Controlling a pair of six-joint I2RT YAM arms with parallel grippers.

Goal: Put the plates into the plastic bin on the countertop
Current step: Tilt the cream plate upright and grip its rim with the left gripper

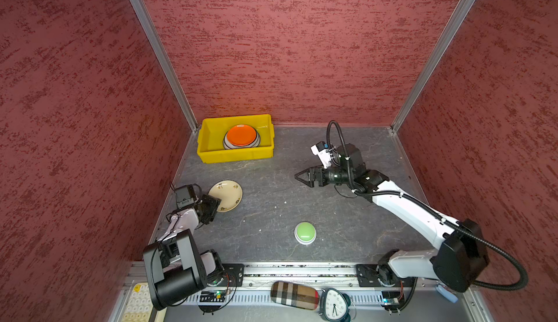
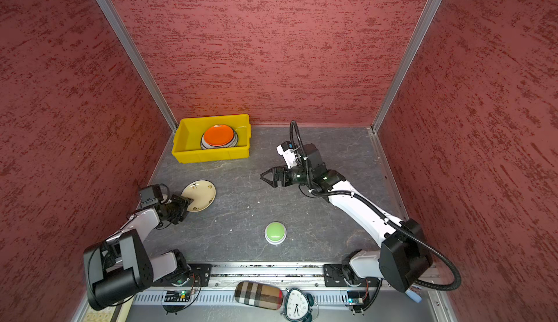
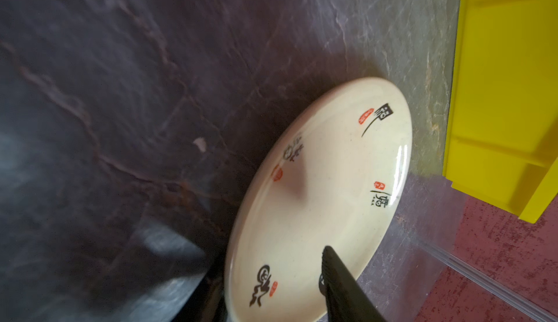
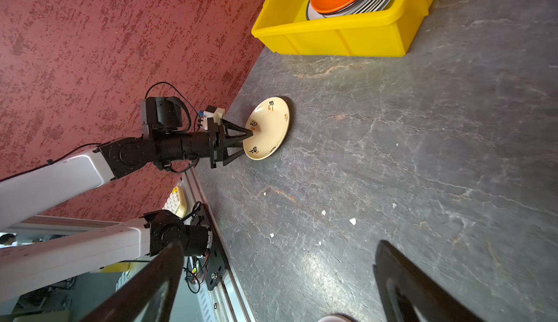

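Plate (image 1: pixel 228 193), cream, lay on bench (image 1: pixel 271 208) in front of bin (image 1: pixel 235 157), left end effector (image 4: pixel 246 142) straddled its rim, clamped or not unclear, orange plate (image 1: pixel 241 135) topped stack inside bin, right end effector (image 1: pixel 302 179) stood apart, right of bin

Countertop (image 1: pixel 271 190) middle is open; obstacles: 1 green button (image 1: pixel 305 232) near the front edge, yellow bin (image 1: pixel 235 154) in the back-left corner.

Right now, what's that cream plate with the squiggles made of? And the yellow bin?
The cream plate looks like glazed ceramic, maybe melamine: smooth, shiny, with a bright streak of light on its rim and printed marks. The yellow bin looks like moulded plastic: one even bright colour, slight sheen, rolled rim and ribs.
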